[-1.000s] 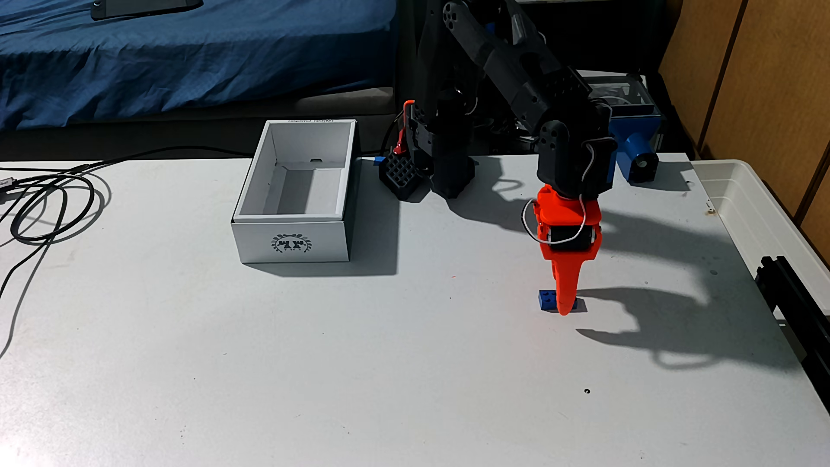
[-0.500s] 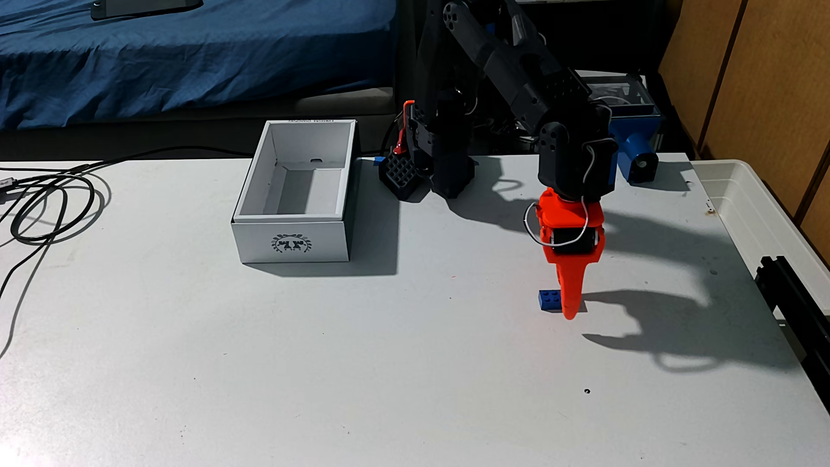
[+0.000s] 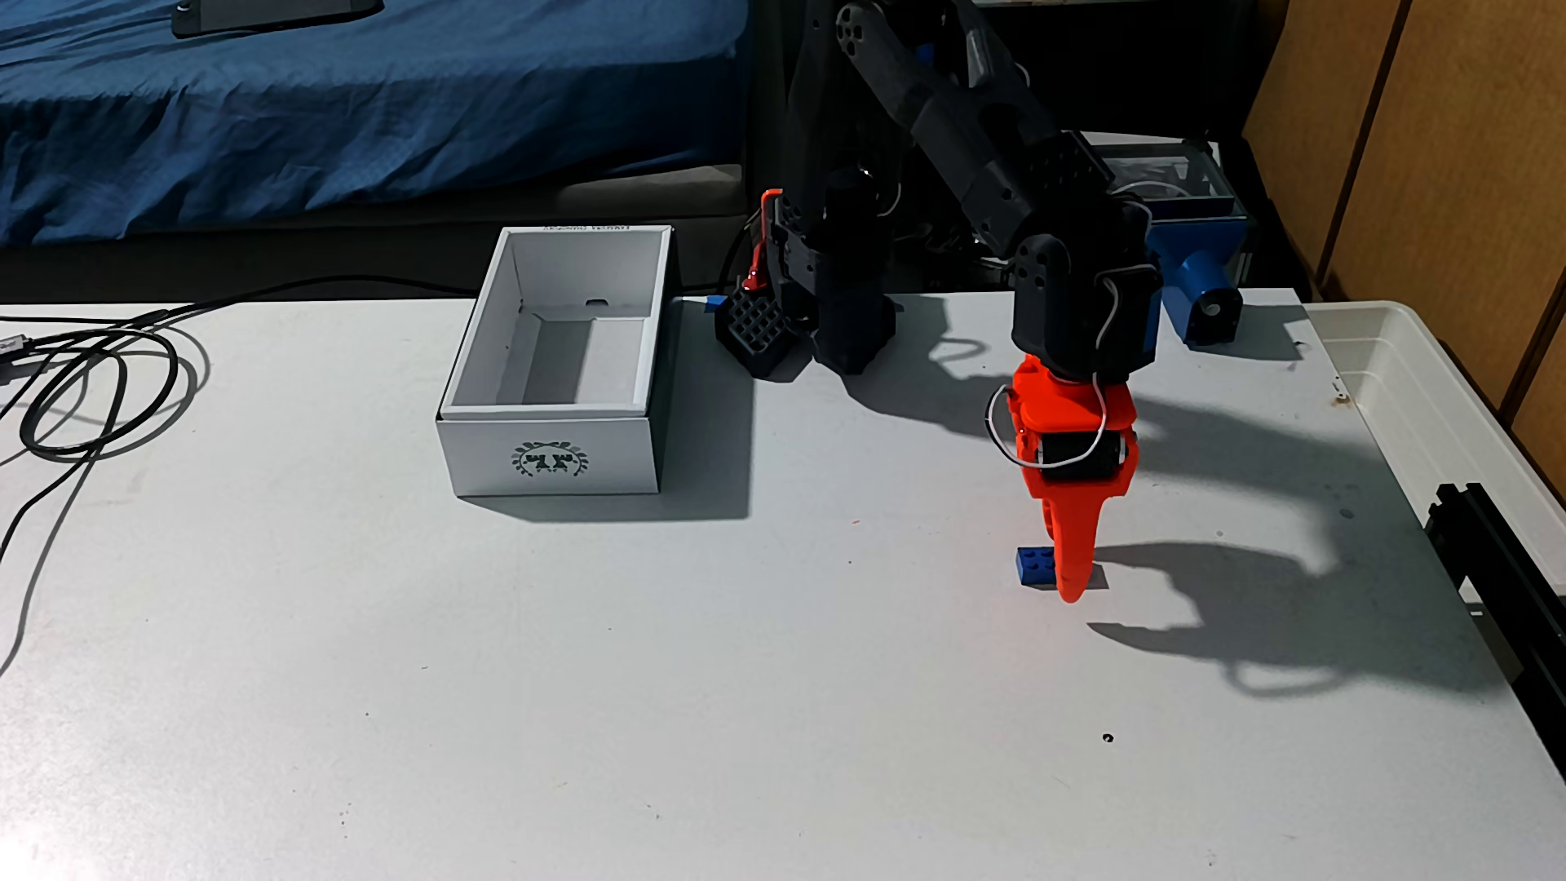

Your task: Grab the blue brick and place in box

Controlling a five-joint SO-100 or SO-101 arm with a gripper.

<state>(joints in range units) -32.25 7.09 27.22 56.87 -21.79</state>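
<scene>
- Fixed view has the orange gripper (image 3: 1070, 584) pointing straight down at the bench (image 3: 763, 678), its tip at the right end of the blue brick (image 3: 1035, 566).
- Brick sits flat on the bench, studs up, its left part showing beside the finger; the right part is hidden behind the orange.
- Whether the jaws are spread, pressed together or pinching the brick, I cannot tell: from this side the fingers overlap into one orange wedge.
- The box (image 3: 551, 457) stands open-topped well apart to the left, emblem side facing the camera, nothing visible inside.
- Risk, as I judge it: the hold looks off-centre, near one end, so the brick could pivot or squirt out when lifted.
- Another: the box walls are tall, so a low carry could clip the rim.
- Bench is pale, smooth and lightly speckled, under hard light throwing long arm shadows to the right.
- Around it: black cables (image 3: 93, 390) coiled left, a translucent tray (image 3: 1441, 407) on the right edge, a bed with blue cover (image 3: 339, 110) behind.
</scene>
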